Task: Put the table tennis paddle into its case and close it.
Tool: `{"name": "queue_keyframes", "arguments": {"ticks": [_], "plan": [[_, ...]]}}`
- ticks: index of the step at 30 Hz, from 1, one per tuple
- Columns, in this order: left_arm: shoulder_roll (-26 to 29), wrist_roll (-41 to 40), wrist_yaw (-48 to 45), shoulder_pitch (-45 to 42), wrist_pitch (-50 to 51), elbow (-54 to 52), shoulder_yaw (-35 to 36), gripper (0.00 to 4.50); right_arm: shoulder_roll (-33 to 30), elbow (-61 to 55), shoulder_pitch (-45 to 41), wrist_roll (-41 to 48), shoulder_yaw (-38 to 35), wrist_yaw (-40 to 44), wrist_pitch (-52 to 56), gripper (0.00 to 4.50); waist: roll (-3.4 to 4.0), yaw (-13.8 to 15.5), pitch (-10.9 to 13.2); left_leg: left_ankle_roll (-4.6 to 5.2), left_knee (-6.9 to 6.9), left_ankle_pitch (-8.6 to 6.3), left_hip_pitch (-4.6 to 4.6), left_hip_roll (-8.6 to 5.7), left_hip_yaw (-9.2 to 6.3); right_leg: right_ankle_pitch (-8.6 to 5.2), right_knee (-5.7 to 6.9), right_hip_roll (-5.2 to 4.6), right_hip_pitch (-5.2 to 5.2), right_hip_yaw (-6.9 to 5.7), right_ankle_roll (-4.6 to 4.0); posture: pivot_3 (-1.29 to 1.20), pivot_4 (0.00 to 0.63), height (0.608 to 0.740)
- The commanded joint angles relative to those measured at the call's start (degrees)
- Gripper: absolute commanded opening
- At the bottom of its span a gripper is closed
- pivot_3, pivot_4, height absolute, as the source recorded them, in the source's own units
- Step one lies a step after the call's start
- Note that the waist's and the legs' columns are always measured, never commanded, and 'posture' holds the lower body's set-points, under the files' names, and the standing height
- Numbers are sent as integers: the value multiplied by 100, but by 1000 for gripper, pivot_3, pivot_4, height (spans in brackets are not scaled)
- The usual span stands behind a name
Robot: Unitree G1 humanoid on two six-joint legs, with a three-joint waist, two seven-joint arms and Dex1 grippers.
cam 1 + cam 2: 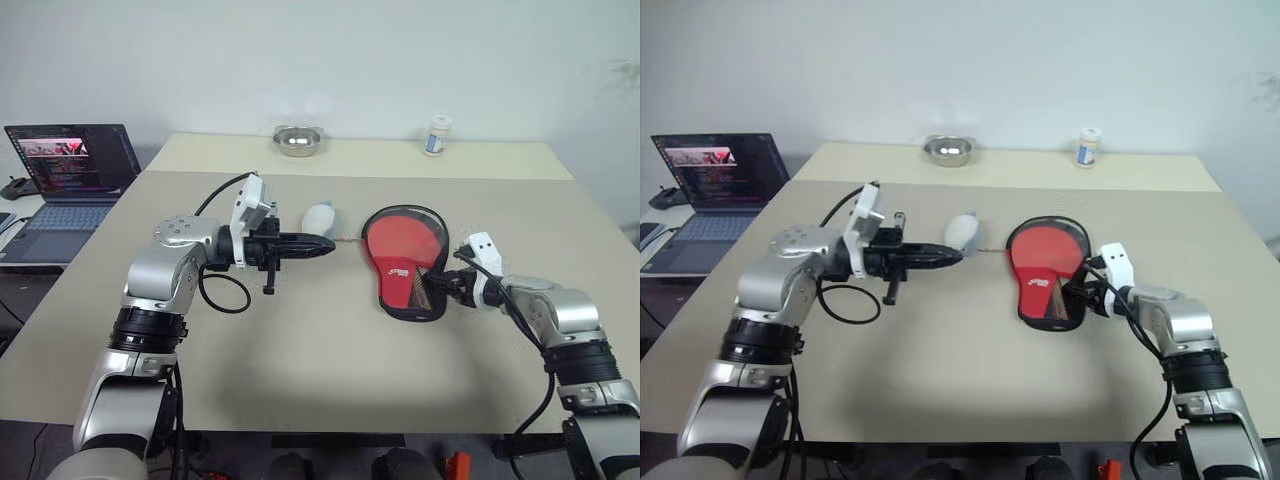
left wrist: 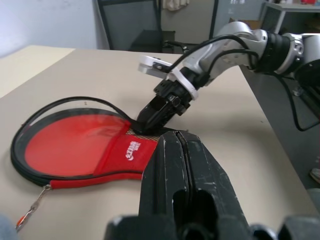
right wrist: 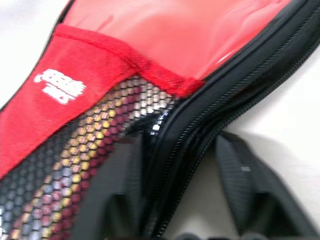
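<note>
Right gripper point(image 1: 441, 290) sits at the near, narrow end of the case point(image 1: 405, 262), on the right of the table point(image 1: 300, 350). Its jaws stand partly apart and straddle the black zip edge. One finger point(image 3: 107, 192) lies against that edge; the other stands a little clear of it, so nothing is pinched yet.

The table tennis paddle point(image 3: 75, 165) appears to be inside already, since striped handle colours show through the mesh pocket. The step in hand looks like closing the zip. To do it well, the jaws should close on the slider or its pull, not on loose fabric, and then draw along the curve of the rim. The case needs holding flat, or it will slide with the pull.

Left gripper point(image 1: 326, 243) hovers with its jaws pressed together, well left of the case. It points right toward the case; the white fluffy charm point(image 1: 320, 217) lies beside its tips, on their far side. It holds nothing and could pin the round end.

Where the slider sits I cannot tell, nor how much of the zip is undone; a black strip arches up along the rim on the right side. Whether the red round area is rubber or fabric is unclear. At the far edge stand a steel bowl point(image 1: 297, 141) and a small white bottle point(image 1: 437, 135), and a laptop point(image 1: 70, 175) sits off to the left.
</note>
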Motion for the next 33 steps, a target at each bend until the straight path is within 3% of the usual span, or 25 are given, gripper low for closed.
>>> {"name": "queue_keyframes", "arguments": {"ticks": [1, 5, 11, 14, 21, 33], "plan": [[118, -4, -113, -72, -106, -138, 8, 0, 135, 394, -63, -30, -20, 53, 109, 1086, -2, -23, -1, 0, 0, 0, 0, 0, 0, 0, 1, 0, 0, 0, 0, 0, 150, 740], [148, -97, -140, -150, -30, -154, 77, 0, 287, 80, -111, 197, -64, 296, 311, 33, -2, -75, -1, 0, 1, 0, 0, 1, 0, 2, 2, 0, 1, 1, -2, 0, 150, 740], [313, -108, -335, -30, 62, -259, -10, 0, 662, -1413, 155, 702, 48, 309, 1102, 12, -1, -111, 0, -1, -11, 0, -9, 12, 0, 0, -2, 6, -13, 3, -4, 0, 150, 740], [519, -113, -541, 497, 149, -639, -180, 0, 998, -2089, 416, 866, 151, 104, 1452, 12, 3, -132, 1, -2, -21, 0, -9, 16, 2, -4, -2, 10, -22, 7, -9, 0, 150, 740], [731, -188, -665, 1092, 218, -1260, -385, 0, 1484, -2949, 1015, 943, 236, -444, 1902, 12, 2, -42, 3, -1, -8, -1, -20, 3, -4, -5, -2, -4, -22, 2, -10, 0, 150, 740], [928, -233, -783, 1424, 189, -1502, -444, 0, 1490, -4913, 2523, 1609, -746, -1114, 3137, 12, 1, -23, 2, 0, -13, -3, -18, -3, -7, -8, -8, -9, -15, -1, -5, 0, 150, 740]]}}
